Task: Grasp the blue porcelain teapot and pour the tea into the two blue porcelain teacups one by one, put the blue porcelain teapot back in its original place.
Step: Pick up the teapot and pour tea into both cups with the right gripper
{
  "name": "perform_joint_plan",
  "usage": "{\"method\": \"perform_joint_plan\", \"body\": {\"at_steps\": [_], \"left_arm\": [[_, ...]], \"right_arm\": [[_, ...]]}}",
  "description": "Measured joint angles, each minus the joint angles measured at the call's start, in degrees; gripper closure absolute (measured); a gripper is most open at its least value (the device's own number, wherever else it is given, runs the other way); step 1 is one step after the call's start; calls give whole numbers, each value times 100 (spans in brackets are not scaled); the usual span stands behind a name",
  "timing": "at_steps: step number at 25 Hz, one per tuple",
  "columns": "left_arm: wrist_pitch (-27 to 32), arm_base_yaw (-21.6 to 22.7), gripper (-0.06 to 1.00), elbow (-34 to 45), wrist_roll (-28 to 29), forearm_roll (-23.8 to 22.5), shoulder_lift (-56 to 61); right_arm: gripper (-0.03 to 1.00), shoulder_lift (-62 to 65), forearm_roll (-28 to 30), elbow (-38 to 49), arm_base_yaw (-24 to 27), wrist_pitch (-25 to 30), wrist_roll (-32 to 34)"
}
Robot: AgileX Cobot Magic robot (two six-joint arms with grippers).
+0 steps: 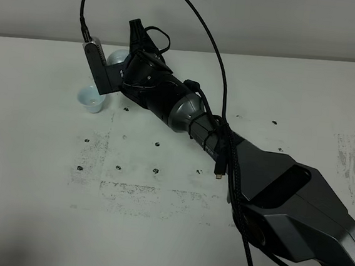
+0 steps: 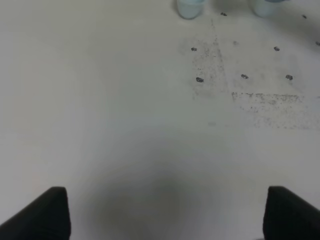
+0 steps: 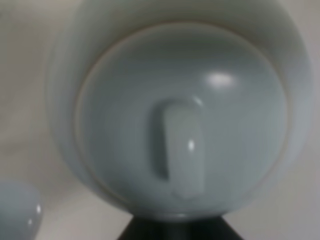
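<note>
Right arm (image 1: 285, 187) of dark grey angular links, silvery rounded joint (image 1: 182, 111), black cables (image 1: 225, 141) looping from eleven o'clock, left tool (image 2: 160, 212) black-fingered.

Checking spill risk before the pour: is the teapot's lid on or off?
On. In the right wrist view the knobbed lid sits seated in the teapot opening, with no gap visible around its edge.

The right arm (image 1: 238, 151) reaches across leftward, right hand (image 3: 175, 227) clamped on the blue porcelain teapot (image 3: 180, 115); left hand (image 2: 162, 215) spread wide.
</note>
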State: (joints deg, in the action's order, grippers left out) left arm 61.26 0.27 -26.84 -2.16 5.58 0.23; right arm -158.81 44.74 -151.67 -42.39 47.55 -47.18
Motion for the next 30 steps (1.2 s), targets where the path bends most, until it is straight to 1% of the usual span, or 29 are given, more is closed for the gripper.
{"method": "perform_joint_plan", "body": {"at_steps": [13, 21, 30], "left_arm": [[0, 0, 20, 0, 0, 0, 0], [0, 0, 20, 0, 0, 0, 0], [0, 0, 20, 0, 0, 0, 0]], "right_arm": [[92, 0, 604, 0, -41, -28, -5], [92, -12, 666, 0, -154, 53, -5], [92, -23, 944, 0, -208, 274, -16]]}}
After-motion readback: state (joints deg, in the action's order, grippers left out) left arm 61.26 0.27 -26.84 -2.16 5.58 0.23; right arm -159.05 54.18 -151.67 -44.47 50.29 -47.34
